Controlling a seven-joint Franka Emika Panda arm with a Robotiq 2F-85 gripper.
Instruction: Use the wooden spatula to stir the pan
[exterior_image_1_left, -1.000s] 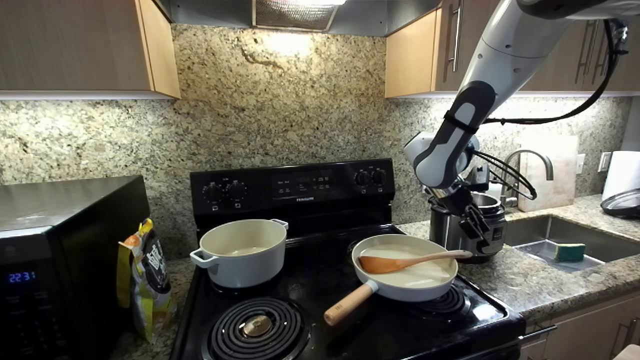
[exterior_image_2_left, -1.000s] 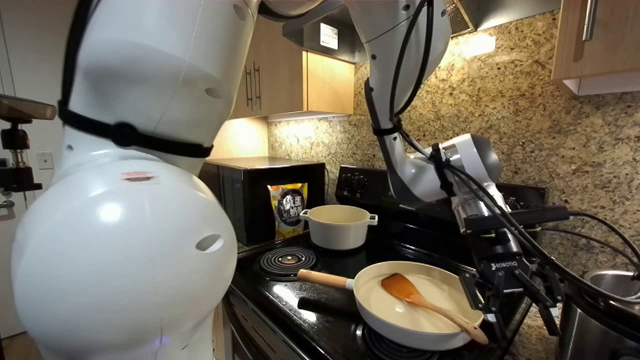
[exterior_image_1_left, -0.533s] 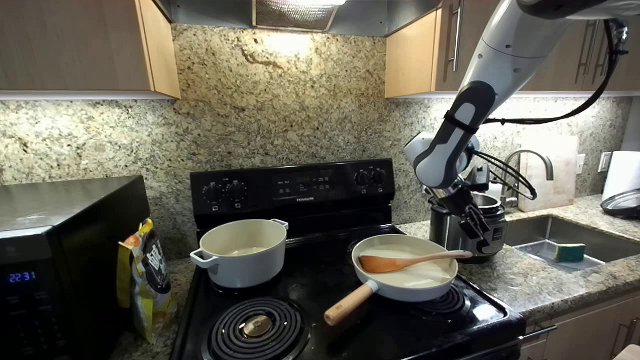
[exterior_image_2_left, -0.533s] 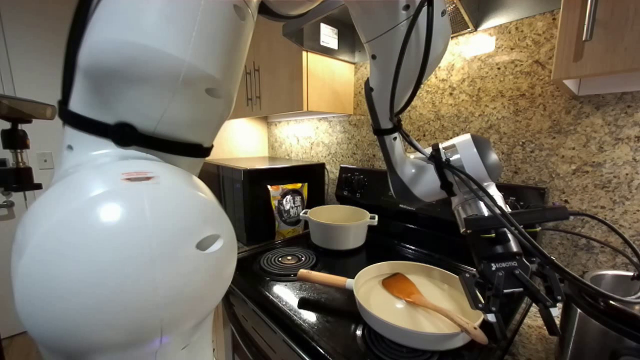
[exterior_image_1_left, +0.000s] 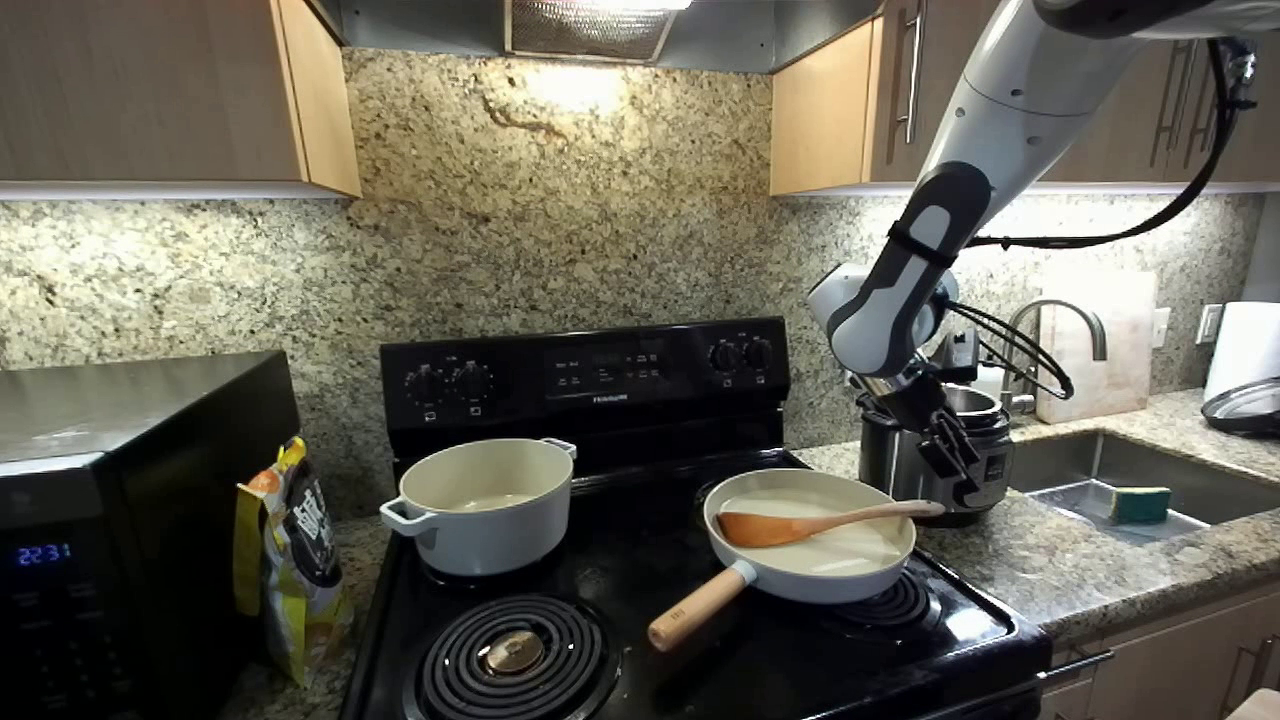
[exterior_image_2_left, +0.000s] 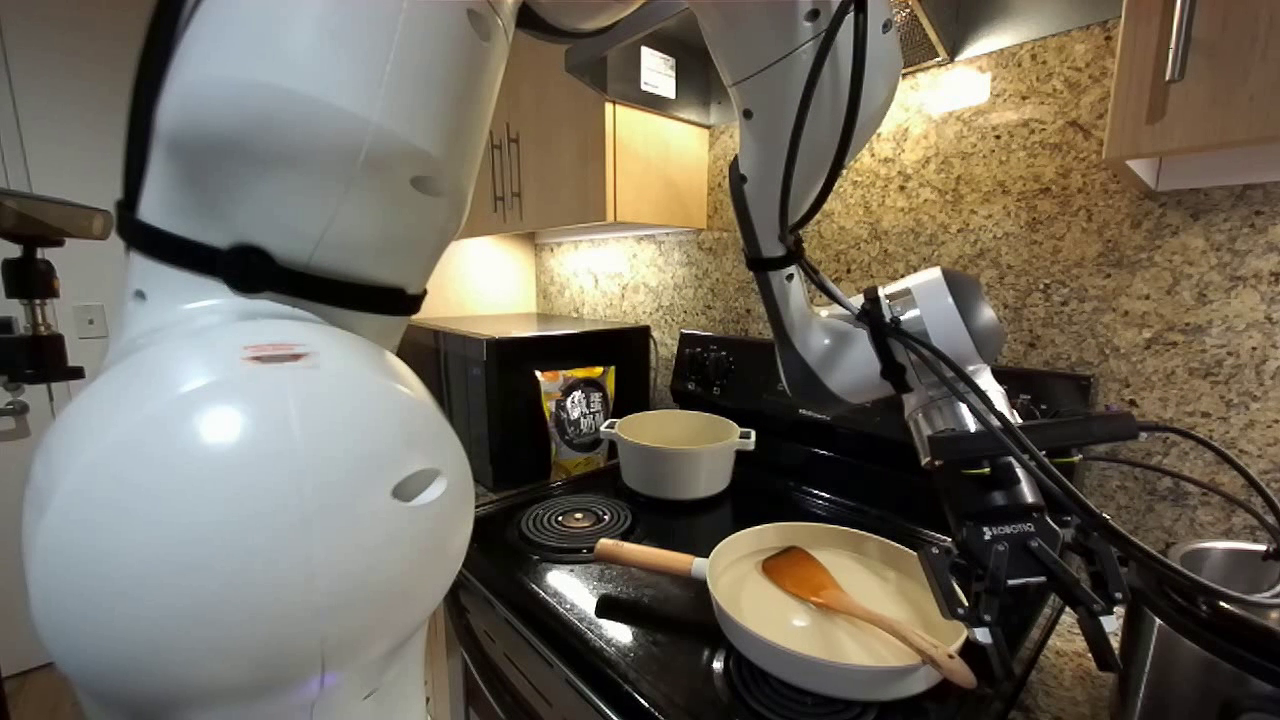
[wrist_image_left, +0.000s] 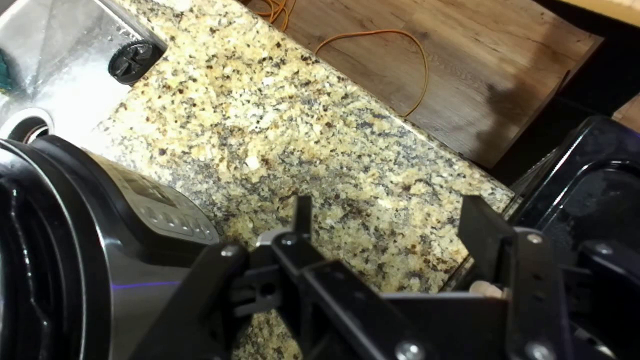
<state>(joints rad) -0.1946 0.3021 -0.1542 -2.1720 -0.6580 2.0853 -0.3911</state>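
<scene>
Wooden spatula (exterior_image_1_left: 800, 525) in pan (exterior_image_1_left: 835, 553), burner (exterior_image_1_left: 907, 601) partly hidden

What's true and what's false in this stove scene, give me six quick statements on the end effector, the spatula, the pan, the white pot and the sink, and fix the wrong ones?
1. The end effector is open. True.
2. The wooden spatula rests in the pan and reaches out past its rim. True.
3. The end effector is gripping the wooden spatula. False: it lies in the pan, ungripped.
4. The white pot is tipped on its side. False: it stands upright.
5. In both exterior views the white pot appears to the right of the pan. False: it appears to the left in both.
6. A sponge is in the sink. True.
</scene>
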